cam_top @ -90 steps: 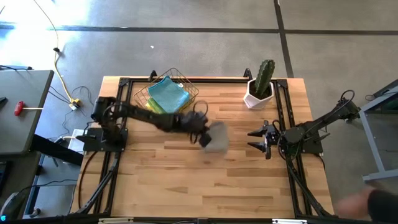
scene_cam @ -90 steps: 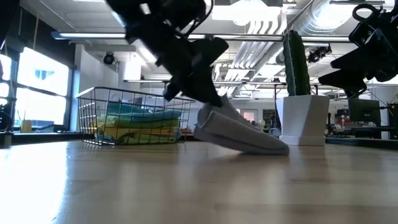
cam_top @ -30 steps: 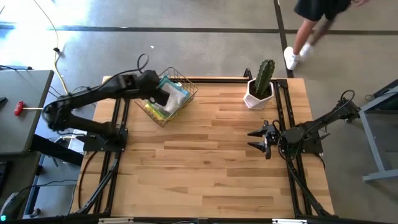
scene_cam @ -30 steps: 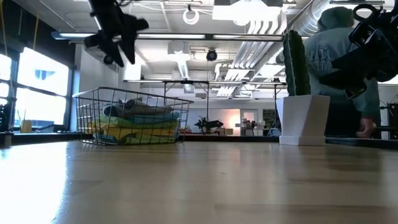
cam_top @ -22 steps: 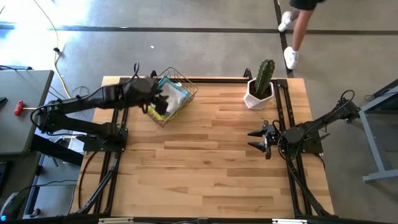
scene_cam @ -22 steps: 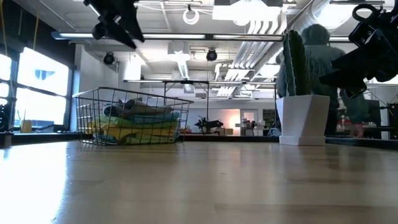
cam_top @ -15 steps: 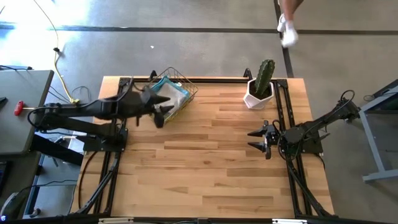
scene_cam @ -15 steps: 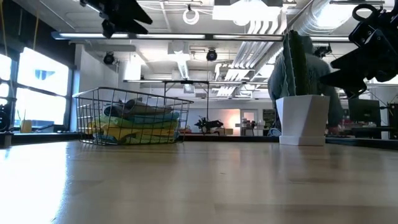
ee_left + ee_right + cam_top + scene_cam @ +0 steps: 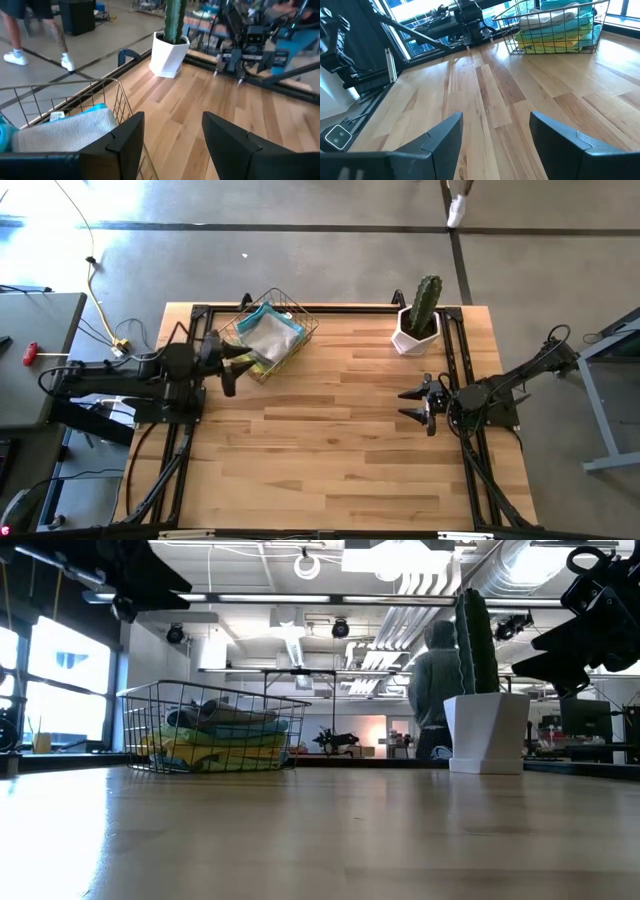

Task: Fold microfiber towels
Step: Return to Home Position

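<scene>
Grey microfiber towel (image 9: 265,337), folded flat, is lying on top of a stack inside the brass-coloured wire basket (image 9: 135,720). The basket is sitting near the far-left corner of the pale wooden plank table (image 9: 330,470), turned at an angle to its edges. Beneath the grey one, light blue, lime green and yellow cloth edges are showing through the wires. How many towels are lying there cannot be counted, since each layer is hiding most of the next.

The left gripper (image 9: 235,367) is hanging over the table's left edge, just beside the basket, with its two dark fingers spread apart and gripping nothing. The stack is lying ahead of those fingertips, toward the far edge, and one basket corner is pointing nearly at them. That is making the left arm by far the nearer one.

No cloth is showing on the bare wood, so the folding is looking finished. What is likely coming is a retreat to rest, and that is turning on the fingers drawing away from the wire rim without catching it.

The right gripper (image 9: 405,404) is waiting at the table's right edge, well apart from the basket, likewise parted and empty. A green cactus in a white faceted pot (image 9: 420,315) is standing near the far-right corner. In the low view it is covering part of a person in a grey hooded top (image 9: 432,690), and the left gripper is being cut off at the frame's corner.
</scene>
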Robot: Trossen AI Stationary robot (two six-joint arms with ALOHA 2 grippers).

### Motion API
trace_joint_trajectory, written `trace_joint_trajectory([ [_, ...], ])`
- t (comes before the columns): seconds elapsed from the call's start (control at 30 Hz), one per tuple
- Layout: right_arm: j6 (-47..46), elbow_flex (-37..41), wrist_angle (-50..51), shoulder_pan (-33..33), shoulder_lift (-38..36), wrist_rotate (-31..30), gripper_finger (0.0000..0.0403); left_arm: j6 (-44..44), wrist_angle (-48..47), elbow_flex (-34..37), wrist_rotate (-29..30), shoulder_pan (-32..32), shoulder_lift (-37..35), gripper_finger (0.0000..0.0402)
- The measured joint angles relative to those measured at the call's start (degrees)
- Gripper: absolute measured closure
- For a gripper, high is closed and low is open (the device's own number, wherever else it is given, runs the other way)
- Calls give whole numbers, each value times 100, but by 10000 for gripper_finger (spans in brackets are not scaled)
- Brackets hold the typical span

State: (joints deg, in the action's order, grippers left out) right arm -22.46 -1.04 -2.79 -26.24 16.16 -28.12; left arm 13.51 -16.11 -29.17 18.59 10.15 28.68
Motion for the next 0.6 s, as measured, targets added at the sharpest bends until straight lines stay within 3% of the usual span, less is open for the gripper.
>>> trace_joint_trajectory([
  [0.3, 0, 0, 0, 0, 0, 0, 179, 215, 1042, 1379, -18, -47, -1165, 213],
  [0.6, 0, 0, 0, -2, 0, 0, 179, 740, 1291, 1955, -61, -45, -1357, 213],
])
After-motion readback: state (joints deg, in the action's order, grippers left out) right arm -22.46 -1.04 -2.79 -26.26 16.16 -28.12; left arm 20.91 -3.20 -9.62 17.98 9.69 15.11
